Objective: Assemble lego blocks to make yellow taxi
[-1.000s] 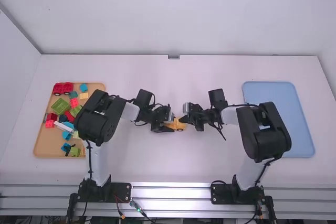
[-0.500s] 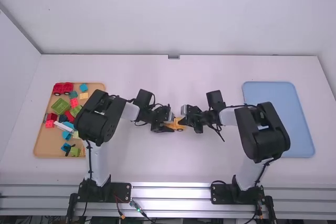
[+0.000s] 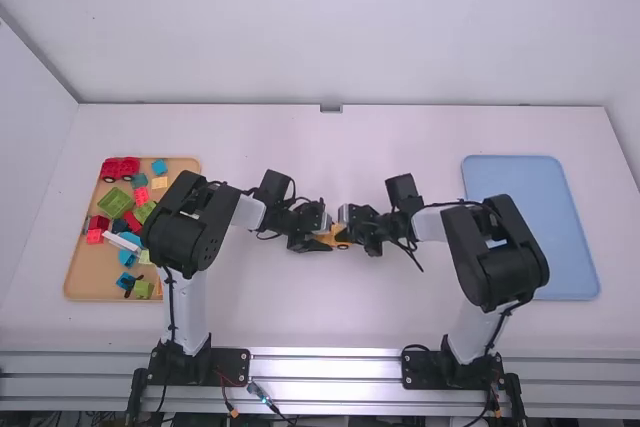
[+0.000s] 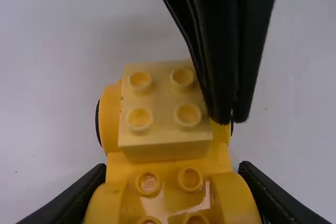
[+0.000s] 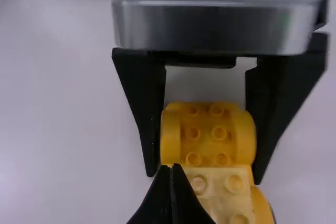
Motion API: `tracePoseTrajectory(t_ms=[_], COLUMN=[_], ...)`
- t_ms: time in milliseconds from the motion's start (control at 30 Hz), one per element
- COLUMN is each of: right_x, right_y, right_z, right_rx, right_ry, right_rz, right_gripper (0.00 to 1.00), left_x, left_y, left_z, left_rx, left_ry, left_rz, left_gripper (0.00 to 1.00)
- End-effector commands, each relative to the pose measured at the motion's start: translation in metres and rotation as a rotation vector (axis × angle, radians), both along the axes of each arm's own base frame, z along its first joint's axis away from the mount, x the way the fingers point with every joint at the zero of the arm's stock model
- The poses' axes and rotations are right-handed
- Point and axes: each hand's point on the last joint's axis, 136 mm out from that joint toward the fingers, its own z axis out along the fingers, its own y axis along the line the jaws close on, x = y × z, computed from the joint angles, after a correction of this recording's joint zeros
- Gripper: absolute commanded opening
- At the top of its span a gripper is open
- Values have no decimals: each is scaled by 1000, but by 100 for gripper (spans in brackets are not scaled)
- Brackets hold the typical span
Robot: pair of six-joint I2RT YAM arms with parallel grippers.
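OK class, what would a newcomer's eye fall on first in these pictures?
Probably the yellow toy car base at mid-table, bearing a paler two-by-two block. The left gripper clamps its sides, while the right gripper has its closed fingertips at the block's side. Next come the multicoloured blocks in the tan tray on the left and the blue tray on the right.

We have yellow vehicle (image 3: 341, 234) mid-desk, left gripper (image 3: 323, 238) at its left end, right gripper (image 3: 350, 228) at its right. We see wooden tray (image 3: 80, 283) near desk's left edge: red wheeled piece (image 3: 121, 168) by tray's far left corner, light green block (image 3: 143, 290) by near right corner, mixed blocks between. Blue tray (image 3: 530, 217) near desk's right edge.
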Motion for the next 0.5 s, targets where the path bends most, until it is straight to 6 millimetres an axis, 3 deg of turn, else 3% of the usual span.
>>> tracePoseTrajectory(t_ms=[0, 100, 200, 467], right_x=[-1, -2, 2, 6], right_y=[-4, -9, -12, -8], right_z=[11, 29, 31, 2], right_rx=[100, 196, 202, 16], right_ry=[7, -25, -32, -34], right_rz=[21, 53, 39, -9], right_gripper=[0, 0, 0, 0], left_x=[-9, -9, -9, -9], left_y=[7, 7, 7, 6], left_z=[-19, -19, -19, -19], left_rx=[55, 55, 55, 54], left_ry=[57, 58, 58, 56], left_rz=[20, 20, 20, 20], left_gripper=[52, 52, 52, 51])
